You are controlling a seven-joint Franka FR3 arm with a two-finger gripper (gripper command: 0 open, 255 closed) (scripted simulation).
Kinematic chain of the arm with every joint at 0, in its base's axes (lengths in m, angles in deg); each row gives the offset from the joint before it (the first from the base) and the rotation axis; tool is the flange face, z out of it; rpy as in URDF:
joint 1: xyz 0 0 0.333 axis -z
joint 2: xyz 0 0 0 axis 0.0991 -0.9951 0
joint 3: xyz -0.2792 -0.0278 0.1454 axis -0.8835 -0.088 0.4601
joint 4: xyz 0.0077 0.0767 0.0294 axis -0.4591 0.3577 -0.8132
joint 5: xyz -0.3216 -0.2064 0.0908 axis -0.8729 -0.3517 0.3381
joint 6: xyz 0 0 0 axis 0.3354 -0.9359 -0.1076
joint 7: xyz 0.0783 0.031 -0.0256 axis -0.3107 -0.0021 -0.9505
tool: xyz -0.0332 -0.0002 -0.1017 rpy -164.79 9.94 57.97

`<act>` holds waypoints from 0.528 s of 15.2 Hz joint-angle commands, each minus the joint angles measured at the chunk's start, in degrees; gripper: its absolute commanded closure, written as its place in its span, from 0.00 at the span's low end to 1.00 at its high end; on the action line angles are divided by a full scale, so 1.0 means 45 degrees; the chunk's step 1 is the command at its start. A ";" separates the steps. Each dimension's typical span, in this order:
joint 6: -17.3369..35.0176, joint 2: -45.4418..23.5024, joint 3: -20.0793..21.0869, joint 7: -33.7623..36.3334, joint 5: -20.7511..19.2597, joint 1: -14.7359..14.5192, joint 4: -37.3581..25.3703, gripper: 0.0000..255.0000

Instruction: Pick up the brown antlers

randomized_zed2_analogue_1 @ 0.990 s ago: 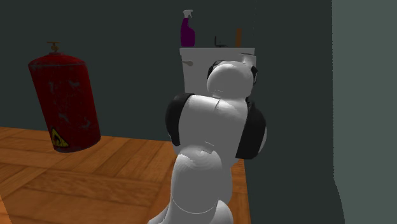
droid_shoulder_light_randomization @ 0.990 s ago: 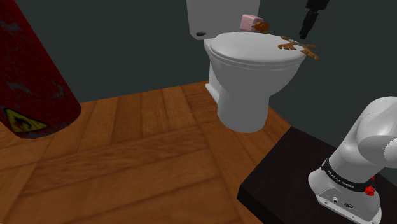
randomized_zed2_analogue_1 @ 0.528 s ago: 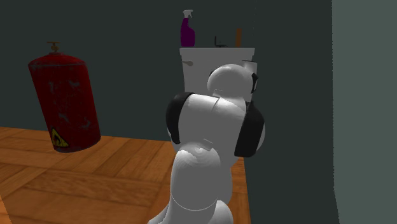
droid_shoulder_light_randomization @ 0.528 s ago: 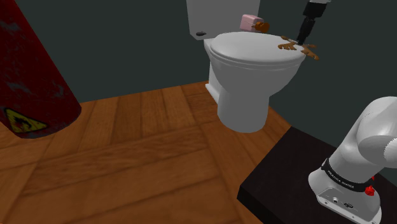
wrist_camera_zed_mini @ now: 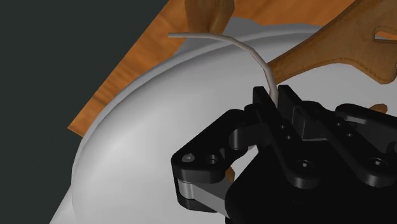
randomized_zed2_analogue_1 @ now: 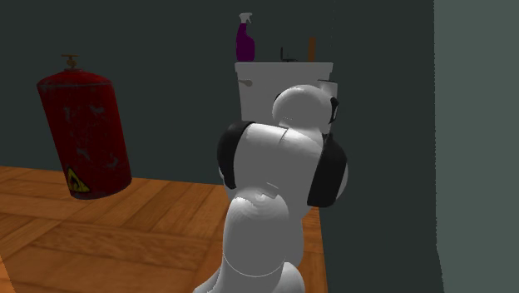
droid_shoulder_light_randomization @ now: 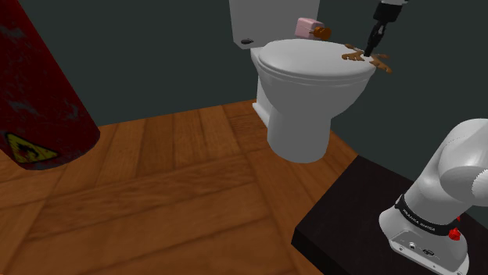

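Bathroom, wood floor point(droid_shoulder_light_randomization: 156, 180). Antlers point(droid_shoulder_light_randomization: 381, 66) lying on the toilet lid point(droid_shoulder_light_randomization: 313, 66), upper right of the shoulder frame, out by the rim. Gripper point(droid_shoulder_light_randomization: 367, 53) right down on them, pinched closed around their thin grey band point(wrist_camera_zed_mini: 251, 54).

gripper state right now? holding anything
gripper: closed on the thin grey headband of the brown antlers, which lie on the white toilet lid
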 commanded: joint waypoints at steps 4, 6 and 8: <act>-0.0140 -0.0084 0.0018 0.0045 0.0014 -0.0022 0.0126 1.00; -0.0481 -0.0108 0.0036 0.0057 0.0035 -0.0042 -0.0235 1.00; -0.0823 -0.0153 0.0046 0.0058 0.0069 -0.0062 -0.0613 1.00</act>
